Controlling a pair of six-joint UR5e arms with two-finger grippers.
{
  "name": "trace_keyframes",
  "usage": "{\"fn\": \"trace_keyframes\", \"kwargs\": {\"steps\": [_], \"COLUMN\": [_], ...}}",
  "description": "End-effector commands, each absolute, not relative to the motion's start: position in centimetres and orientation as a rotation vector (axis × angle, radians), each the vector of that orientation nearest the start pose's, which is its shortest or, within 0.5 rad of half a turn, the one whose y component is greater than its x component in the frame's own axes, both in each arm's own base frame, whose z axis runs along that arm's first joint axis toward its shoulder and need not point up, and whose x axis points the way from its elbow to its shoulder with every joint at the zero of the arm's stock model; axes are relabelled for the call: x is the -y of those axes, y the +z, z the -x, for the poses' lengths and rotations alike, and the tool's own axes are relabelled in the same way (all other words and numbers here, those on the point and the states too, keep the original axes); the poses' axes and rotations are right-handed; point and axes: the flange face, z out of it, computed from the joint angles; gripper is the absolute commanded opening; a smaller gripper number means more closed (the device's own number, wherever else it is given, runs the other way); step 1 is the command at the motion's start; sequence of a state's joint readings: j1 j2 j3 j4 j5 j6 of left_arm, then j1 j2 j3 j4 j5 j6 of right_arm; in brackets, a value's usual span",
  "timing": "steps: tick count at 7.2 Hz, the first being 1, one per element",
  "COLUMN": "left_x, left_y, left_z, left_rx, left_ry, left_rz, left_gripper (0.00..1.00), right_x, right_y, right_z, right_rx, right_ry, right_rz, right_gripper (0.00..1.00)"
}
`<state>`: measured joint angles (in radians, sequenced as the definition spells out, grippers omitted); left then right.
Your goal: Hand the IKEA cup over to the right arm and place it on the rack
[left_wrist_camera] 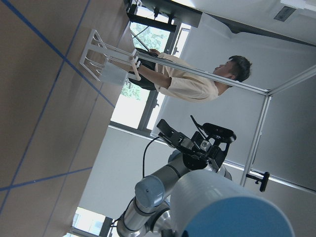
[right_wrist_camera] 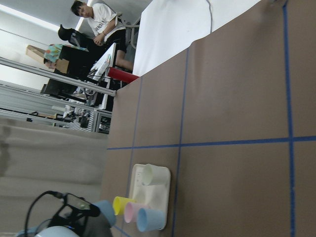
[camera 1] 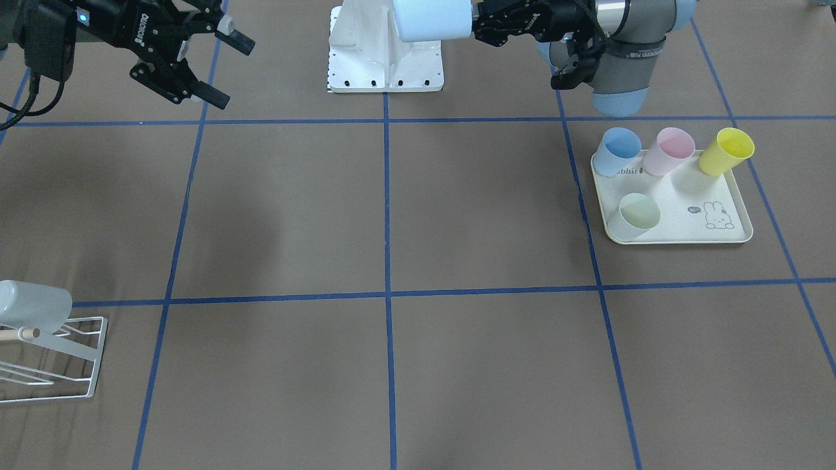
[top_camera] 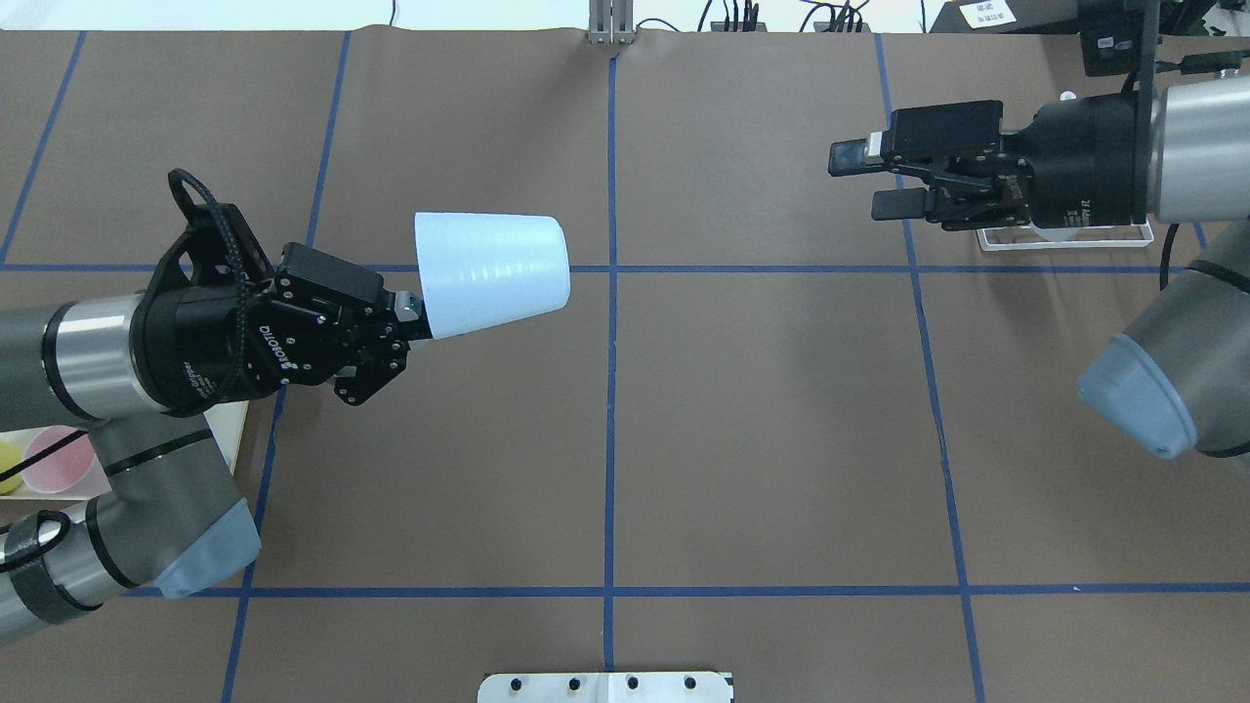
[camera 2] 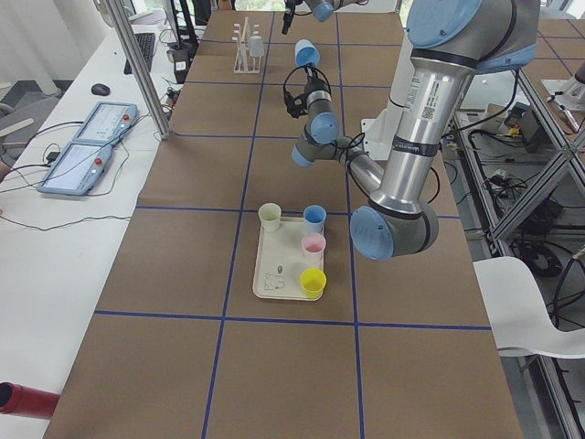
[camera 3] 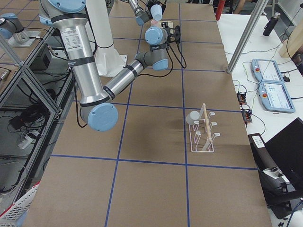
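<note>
Left arm (top_camera: 98, 356) level, jaws clamped on the cup (top_camera: 493, 273) — right arm (top_camera: 1196, 146) opposite, jaws spread.

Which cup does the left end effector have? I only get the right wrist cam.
Observer: The left end effector is shut on a light blue cup, gripped at its rim and held sideways in the air.
Operator: Right end effector ready for it?
Observer: The right end effector is open and well apart from the light blue cup.
</note>
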<state>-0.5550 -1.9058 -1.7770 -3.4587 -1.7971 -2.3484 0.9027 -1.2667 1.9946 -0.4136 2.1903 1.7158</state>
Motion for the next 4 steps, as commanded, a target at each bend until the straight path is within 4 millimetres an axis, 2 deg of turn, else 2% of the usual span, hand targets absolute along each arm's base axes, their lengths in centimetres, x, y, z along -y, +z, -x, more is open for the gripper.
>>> {"fn": "trace_keyframes", "kwargs": {"steps": [1, 2, 3, 4], "left_x": [33.4, 33.7, 33.1, 32.8], "left_y": [21.1, 20.7, 20.1, 19.9], "left_z": [-34.2, -34.1, -34.2, -34.6], "left_rx": [-2.432, -2.457, -2.496, -2.506], "left_ry": [-0.361, -0.388, -0.387, -0.396], "left_rz": [0.453, 0.458, 0.475, 0.499], "left_gripper": [0.0, 0.0, 0.0, 0.0], "right_x": [39.9, 39.0, 37.1, 35.7], "right_y": [14.6, 13.2, 12.4, 12.2], "right_z": [24.2, 25.8, 28.1, 29.2], "right_rx": [1.957, 2.022, 2.102, 2.168], "right_ry": [0.17, 0.187, 0.183, 0.198], "right_rz": [-0.197, -0.185, -0.177, -0.159], "right_gripper": [0.99, 0.99, 0.99, 0.99]}}
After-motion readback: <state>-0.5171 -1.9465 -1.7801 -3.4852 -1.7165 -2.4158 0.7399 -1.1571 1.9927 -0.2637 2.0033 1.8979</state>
